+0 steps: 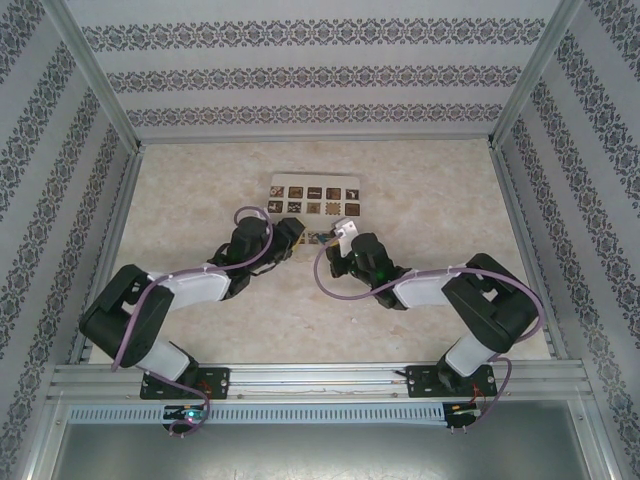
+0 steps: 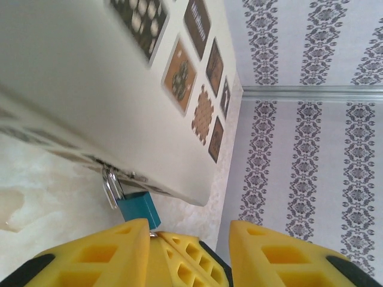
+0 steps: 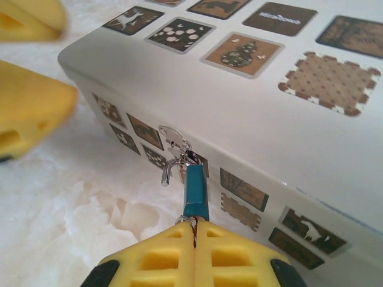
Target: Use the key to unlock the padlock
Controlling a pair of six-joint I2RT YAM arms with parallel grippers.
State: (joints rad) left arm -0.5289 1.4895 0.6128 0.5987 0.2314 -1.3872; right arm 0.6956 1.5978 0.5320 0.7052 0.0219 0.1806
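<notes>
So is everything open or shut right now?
white box, lid shut
padlock, shackle looks popped open, hanging on the hasp
key, mostly hidden, at the padlock's bottom
left gripper, open, empty
right gripper, shut on the key

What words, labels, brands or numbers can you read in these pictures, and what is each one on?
No text can be read clearly.
Pale lettering on the dark brown square of the white box lid: slightly tilted and too blurred to read.
The other brown squares: pictures and patterns, no words.
The padlock: no marking visible.
From the top camera the squares are too small to read.
</notes>
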